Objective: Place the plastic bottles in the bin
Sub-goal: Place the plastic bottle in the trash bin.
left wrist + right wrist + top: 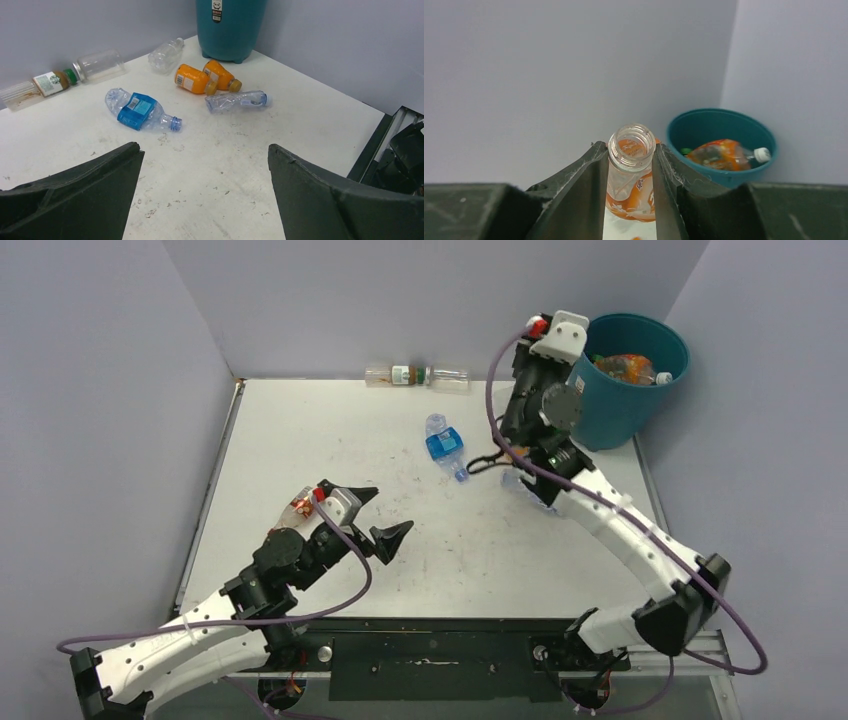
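right claw (630, 150) pinched a capless bottle (631, 192) by its neck, high near the bin (704, 125), likely for a drop — left claw (204, 146) hung spread wide, empty.

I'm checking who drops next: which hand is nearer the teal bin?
Right. The right hand, shut on an orange-labelled bottle, is raised just beside the bin's rim. The left hand stands open over the table's near left part, far from the bin.

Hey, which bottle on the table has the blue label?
The crushed clear bottle lying mid-table, wrapped in blue. The orange bottles by the bin and the other clear ones show no blue.
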